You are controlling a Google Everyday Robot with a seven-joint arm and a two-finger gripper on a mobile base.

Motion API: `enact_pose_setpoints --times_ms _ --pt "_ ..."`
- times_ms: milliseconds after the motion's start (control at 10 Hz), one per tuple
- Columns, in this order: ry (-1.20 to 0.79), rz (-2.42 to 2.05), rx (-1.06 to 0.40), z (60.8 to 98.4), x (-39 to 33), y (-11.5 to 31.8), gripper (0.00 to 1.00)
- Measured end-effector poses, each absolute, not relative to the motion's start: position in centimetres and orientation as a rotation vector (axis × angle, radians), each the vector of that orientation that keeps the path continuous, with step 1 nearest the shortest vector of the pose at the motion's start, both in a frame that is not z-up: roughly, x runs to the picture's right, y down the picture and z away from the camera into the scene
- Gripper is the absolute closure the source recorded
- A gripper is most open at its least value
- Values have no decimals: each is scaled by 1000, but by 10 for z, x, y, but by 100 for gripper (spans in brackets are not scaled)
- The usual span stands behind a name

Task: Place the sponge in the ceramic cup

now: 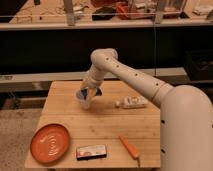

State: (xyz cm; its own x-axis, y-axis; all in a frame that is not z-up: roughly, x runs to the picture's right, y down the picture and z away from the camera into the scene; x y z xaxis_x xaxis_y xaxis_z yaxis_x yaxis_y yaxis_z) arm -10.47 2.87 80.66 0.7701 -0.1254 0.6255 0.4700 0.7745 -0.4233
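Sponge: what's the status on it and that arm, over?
Tool over cup. Sponge at tool, just above cup's rim. Nothing between them; bottle lies apart.

No text, label or number can be read anywhere

— Where was the arm?
— The arm (pixel 137 79) rose from the white body (pixel 187 130) at the right side. It went up and to the left, until a bent elbow (pixel 102 56).
— And the gripper?
— The gripper (pixel 89 93) hung below the elbow and pointed down. It was in the middle-left of the view, well apart from the body.
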Motion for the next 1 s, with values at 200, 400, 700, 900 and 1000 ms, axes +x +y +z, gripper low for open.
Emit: enact_pose_setpoints --times_ms 200,400,700,900,1000 --pt "-612 -346 -606 807 -105 29 55" --pt "-612 -348 -606 807 -105 29 51" --pt "-612 -350 -608 807 -105 29 40" --pt "-612 -351 -608 807 -105 29 32" --pt "-612 -352 -609 807 -106 29 31"
